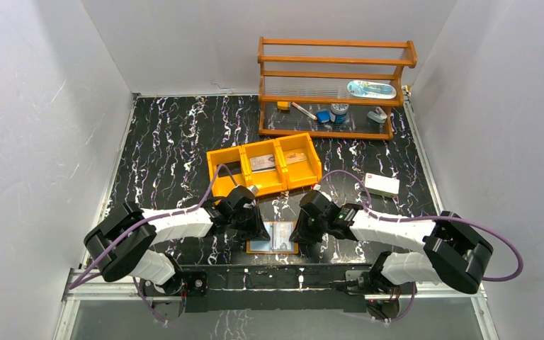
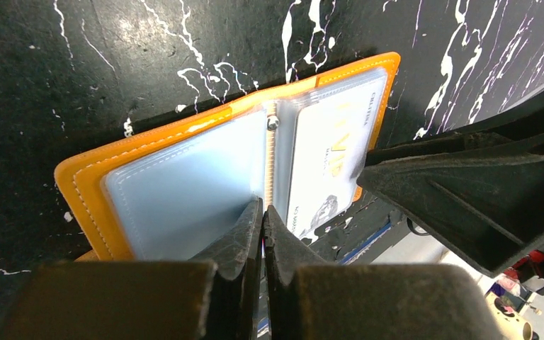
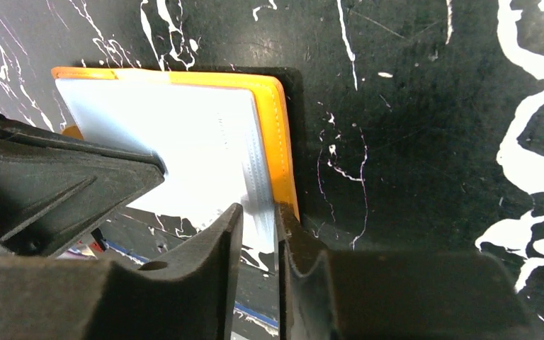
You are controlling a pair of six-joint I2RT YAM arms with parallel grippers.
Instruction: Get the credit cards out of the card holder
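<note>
Lying open at the table's (image 1: pixel 170 142) near edge, the card holder (image 2: pixel 78 188) waits; left gripper (image 2: pixel 263 212), pressed together, looks to brace its spine against sliding, while right gripper (image 3: pixel 258 212), narrowly parted, straddles the pocket edge where a credit card (image 2: pixel 326 163) sits sleeved

Orange card holder (image 1: pixel 273 238) lies open flat w/ whitish credit card (image 2: pixel 326 163) inside.

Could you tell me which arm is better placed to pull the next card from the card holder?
Probably right. The right gripper sits at the right page of the card holder, jaws apart around the near edge of the credit card. The left gripper is shut near the spine, by an empty-looking pocket.
</note>
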